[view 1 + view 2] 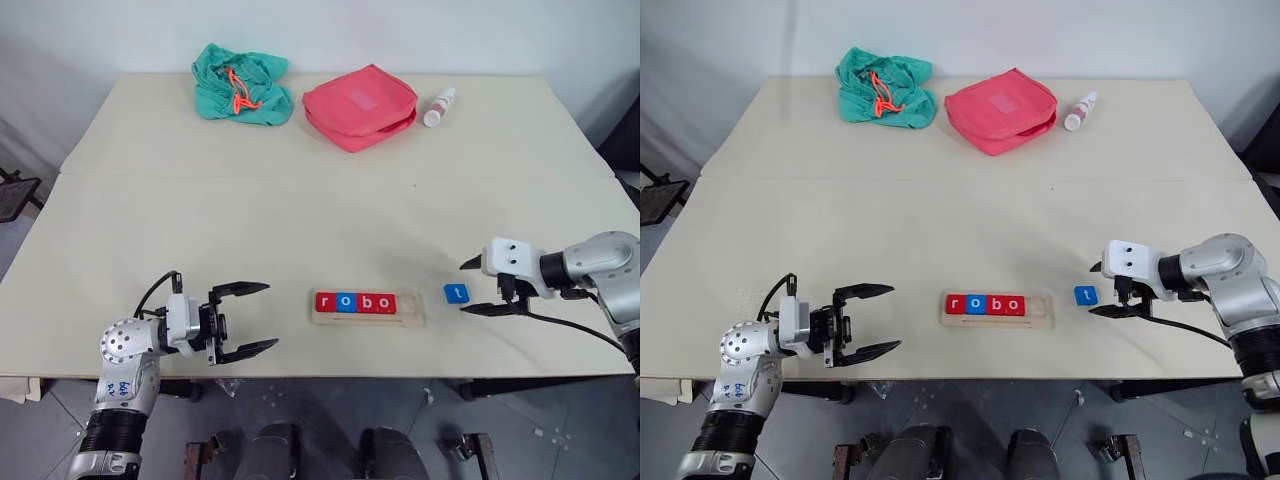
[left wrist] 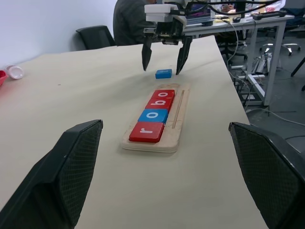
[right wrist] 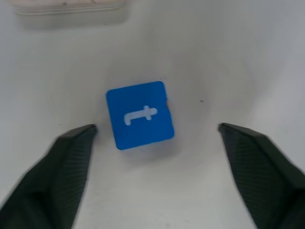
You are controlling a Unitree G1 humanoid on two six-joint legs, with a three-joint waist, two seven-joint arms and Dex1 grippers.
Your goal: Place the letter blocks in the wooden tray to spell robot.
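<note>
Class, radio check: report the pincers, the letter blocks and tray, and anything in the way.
Left pincer open, empty. Right pincer open beside the blue t block, not gripping. Wooden tray holds r, o, b, o; last slot free. Nothing in the way.

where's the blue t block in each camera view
Left eye: blue t block on the table, just right of the wooden tray.
Right eye: same spot, beside the right gripper.
Left wrist: beyond the tray's far end.
Right wrist: between the open fingers.
Shared landmark: the wooden tray.
</note>
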